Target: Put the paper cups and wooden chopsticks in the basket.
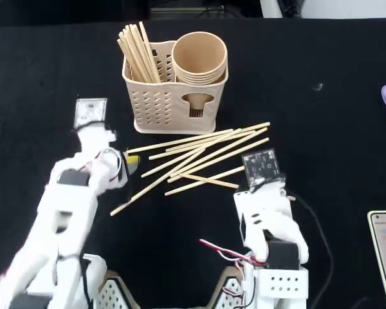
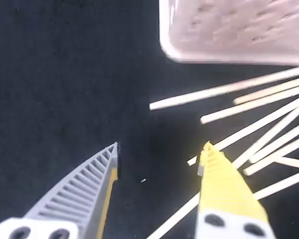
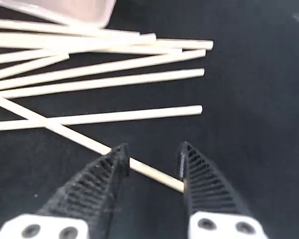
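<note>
High view: basket (image 1: 174, 106) sits far-middle on the black table (image 1: 321, 141). Paper cups (image 1: 199, 56) are stacked in its right-hand compartment, a bundle of chopsticks (image 1: 136, 45) stands in the left one. Loose chopsticks (image 1: 209, 151) lie fanned on the table just in front of the basket, between my left arm (image 1: 71, 199) and right arm (image 1: 270, 225).

Left wrist view: left pincer (image 2: 159, 154) spread, holding nothing, over bare table beside the stick ends; basket corner is beyond them.

Right wrist view: right pincer (image 3: 152, 154) spread, straddling the end of one angled stick (image 3: 84, 139), not pinching it.
</note>
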You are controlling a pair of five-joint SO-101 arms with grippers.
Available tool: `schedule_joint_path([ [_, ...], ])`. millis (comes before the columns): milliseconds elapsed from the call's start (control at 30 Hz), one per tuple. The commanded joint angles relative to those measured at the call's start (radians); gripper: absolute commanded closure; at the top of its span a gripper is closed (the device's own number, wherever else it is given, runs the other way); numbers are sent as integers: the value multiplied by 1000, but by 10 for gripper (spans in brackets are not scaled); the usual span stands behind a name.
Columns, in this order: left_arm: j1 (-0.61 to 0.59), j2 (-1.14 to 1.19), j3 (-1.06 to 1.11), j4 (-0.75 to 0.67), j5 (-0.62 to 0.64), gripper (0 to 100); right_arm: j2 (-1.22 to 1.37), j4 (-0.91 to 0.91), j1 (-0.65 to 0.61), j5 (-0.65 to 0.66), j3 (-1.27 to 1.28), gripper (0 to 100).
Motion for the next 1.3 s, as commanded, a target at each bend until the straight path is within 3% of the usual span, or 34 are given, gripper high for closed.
schedule_joint_path([
  [0,-41,152,-159,-20,14,738,-108,43,11,8,-4,832],
  [233,-97,321,-278,-97,110,738,-88,41,6,8,-4,832],
  [733,-73,684,-483,-103,110,738,-88,41,5,8,-4,832],
  [1033,-71,718,-512,-103,103,765,-88,41,5,8,-4,832],
  [1267,-7,713,-512,97,-64,770,-88,41,5,8,-2,832],
])
